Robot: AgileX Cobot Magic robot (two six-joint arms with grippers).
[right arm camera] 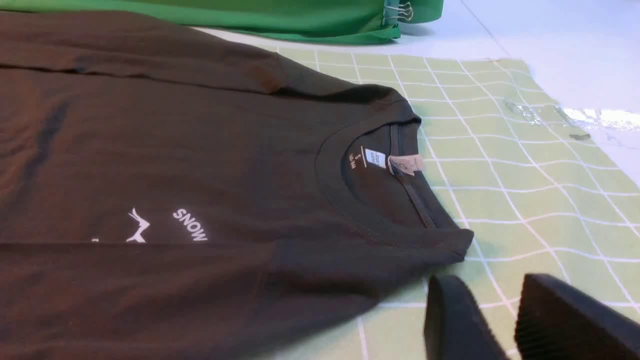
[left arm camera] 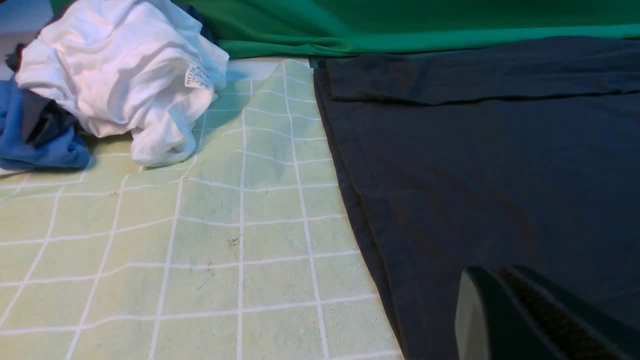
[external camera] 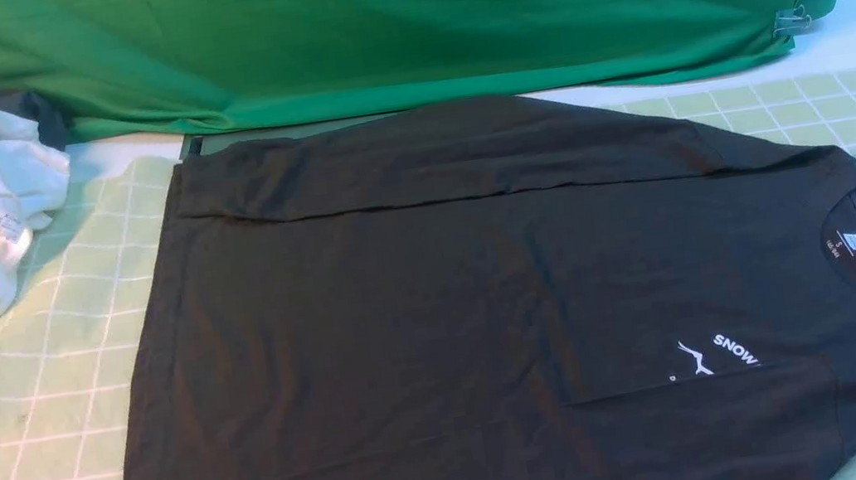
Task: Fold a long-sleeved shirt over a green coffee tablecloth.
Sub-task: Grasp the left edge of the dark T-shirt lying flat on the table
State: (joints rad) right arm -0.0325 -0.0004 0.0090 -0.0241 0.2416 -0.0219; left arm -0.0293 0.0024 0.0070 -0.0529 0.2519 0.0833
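Now the left claw (left arm camera: 492,280) is closed on nothing; the right claw (right arm camera: 492,290) stands part open, empty, beside the long-sleeved shirt (right arm camera: 200,150).

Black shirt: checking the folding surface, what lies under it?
The pale-green gridded tablecloth shows beside the black long-sleeved shirt and runs under it; whatever else lies beneath is covered.

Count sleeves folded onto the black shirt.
2. Far sleeve lies across the long-sleeved shirt at its far edge; near sleeve at its near edge, covering part of the SNOW print. None seems hidden.
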